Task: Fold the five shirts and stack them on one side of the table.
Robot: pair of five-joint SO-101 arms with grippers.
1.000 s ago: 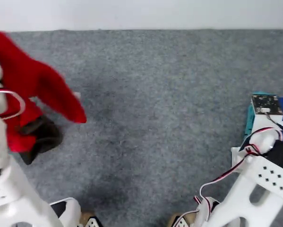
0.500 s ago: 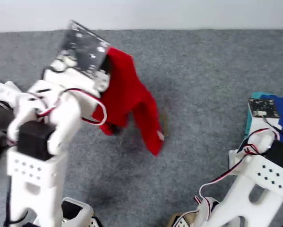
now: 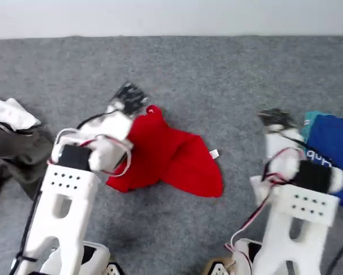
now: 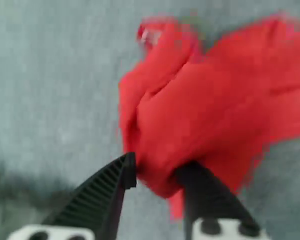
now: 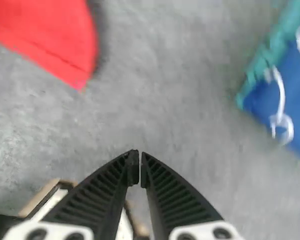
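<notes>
**Operator:** Where is the red shirt (image 3: 171, 157)?

**Spotter:** It lies crumpled and unfolded on the grey counter (image 3: 217, 74). Your left hand (image 4: 157, 171) is at its bunched end, opening to let go of a thick fold of the cloth, with one black finger on either side of it.

**Operator:** And my right hand (image 5: 138, 157)?

**Spotter:** Its two fingers are pressed together with nothing between them. It hangs over bare counter, near the red shirt's loose end but apart from it, between that shirt and the blue shirt (image 3: 331, 154).

**Operator:** Which end is the loose one?

**Spotter:** The one with the small white tag (image 3: 214, 153), opposite the end you are letting go of.

**Operator:** How does the blue shirt lie?

**Spotter:** Well apart from the red shirt, beyond your right arm. A teal shirt (image 3: 308, 121) touches it, showing along the edge that faces the red shirt.

**Operator:** And the others?

**Spotter:** On the other side of the red shirt, past your left arm, a dark shirt (image 3: 16, 154) lies rumpled, and a white shirt (image 3: 8, 112) touches it. Both are well apart from the red one
</notes>
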